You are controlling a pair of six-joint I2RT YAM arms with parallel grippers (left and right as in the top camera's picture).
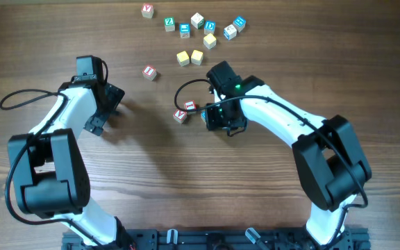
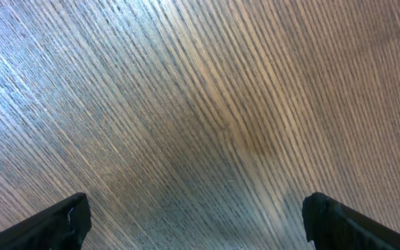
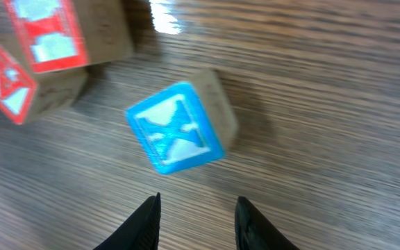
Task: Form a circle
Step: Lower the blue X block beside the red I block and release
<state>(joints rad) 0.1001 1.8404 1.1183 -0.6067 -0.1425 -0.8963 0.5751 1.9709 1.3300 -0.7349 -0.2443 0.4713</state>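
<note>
The small blue-lettered wooden cube (image 3: 179,128) lies askew just ahead of the right gripper (image 3: 198,212), whose narrowly parted jaws hold nothing, near the unfinished circle's (image 1: 186,111) two touching red-lettered wooden cubes (image 3: 54,35); the wide-open left gripper (image 2: 196,215) is well apart.

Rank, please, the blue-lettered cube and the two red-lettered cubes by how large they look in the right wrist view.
1. The blue-lettered cube, nearest the camera, so its lead may be only nearness.
2-3. The upper red-lettered cube and the left red-lettered cube: both cut off by the frame edge, so I cannot rank them.
</note>
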